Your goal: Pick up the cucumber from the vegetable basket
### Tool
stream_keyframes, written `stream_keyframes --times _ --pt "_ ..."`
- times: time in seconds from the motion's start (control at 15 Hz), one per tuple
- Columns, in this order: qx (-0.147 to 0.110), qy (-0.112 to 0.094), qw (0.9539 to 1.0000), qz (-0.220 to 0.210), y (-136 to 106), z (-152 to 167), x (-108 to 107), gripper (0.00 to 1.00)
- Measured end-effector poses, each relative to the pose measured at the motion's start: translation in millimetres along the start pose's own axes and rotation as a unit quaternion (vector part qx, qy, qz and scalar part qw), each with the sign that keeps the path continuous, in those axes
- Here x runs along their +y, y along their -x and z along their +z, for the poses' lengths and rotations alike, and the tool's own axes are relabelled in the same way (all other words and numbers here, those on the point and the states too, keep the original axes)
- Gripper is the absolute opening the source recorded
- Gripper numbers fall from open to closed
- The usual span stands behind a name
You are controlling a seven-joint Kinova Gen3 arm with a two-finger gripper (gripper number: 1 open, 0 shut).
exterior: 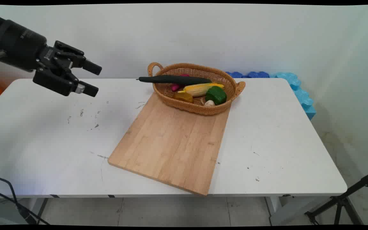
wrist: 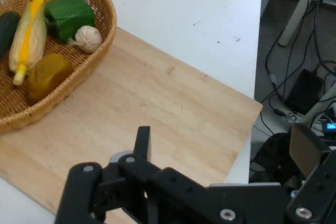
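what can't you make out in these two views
- Pink item in the basket, main view: mostly covered by the cucumber and corn, so I can't tell what it is.
- Cucumber, hand view: cut off by the left edge.

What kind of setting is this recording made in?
Most likely a robotics lab set up as a mock kitchen: a bare white table against a plain wall, a camera tripod beside it, and a wicker basket of toy-looking vegetables on a wooden cutting board.
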Motion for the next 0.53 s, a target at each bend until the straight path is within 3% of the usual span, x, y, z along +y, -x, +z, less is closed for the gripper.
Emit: stream_keyframes --times 0.53 --pt "0.01 -0.033 0.9994 -0.006 -15.1 15.9 -9.8 1.0"
